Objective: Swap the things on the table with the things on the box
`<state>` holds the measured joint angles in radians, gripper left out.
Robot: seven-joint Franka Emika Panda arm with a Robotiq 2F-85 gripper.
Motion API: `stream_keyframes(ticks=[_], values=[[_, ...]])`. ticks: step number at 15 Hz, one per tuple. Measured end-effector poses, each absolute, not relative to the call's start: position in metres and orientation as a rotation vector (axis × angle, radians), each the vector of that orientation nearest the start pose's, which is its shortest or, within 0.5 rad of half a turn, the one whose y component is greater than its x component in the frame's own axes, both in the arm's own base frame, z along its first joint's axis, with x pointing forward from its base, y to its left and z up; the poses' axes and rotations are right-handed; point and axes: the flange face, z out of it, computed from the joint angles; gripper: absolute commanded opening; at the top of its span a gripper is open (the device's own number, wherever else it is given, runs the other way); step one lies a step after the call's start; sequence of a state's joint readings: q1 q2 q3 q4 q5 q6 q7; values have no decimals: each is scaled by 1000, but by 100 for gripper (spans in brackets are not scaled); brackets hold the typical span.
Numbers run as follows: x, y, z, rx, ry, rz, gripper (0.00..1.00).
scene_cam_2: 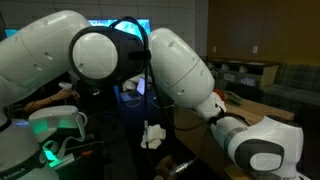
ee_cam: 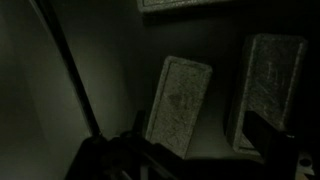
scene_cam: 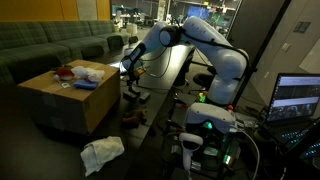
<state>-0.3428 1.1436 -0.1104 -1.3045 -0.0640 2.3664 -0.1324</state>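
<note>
My jaws hang just beside the box (scene_cam: 70, 100), over the dark bench (scene_cam: 165, 80); they are parted wide. A white cloth (scene_cam: 90, 72) and a red item (scene_cam: 63, 72) lie on the box's top. I'd descend slowly, centre over one piece, then grip.

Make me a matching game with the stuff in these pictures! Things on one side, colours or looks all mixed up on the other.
Things:
1. sofa
2. cardboard box
3. crumpled cloth in the foreground
4. screen

Colours or looks:
A. white
B. lit up
C. green
D. brown

Pairs: 1-C, 2-D, 3-A, 4-B
</note>
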Motion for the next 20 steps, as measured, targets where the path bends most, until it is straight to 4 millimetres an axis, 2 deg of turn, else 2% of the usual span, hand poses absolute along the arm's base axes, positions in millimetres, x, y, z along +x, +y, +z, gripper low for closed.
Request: stream_keyframes(ticks=[5, 11, 15, 20], values=[[649, -268, 34, -3191, 297, 148, 100], [639, -237, 12, -3142, 208, 192, 100], [632, -226, -3, -3123, 163, 225, 100], [625, -226, -17, -3121, 145, 239, 100]])
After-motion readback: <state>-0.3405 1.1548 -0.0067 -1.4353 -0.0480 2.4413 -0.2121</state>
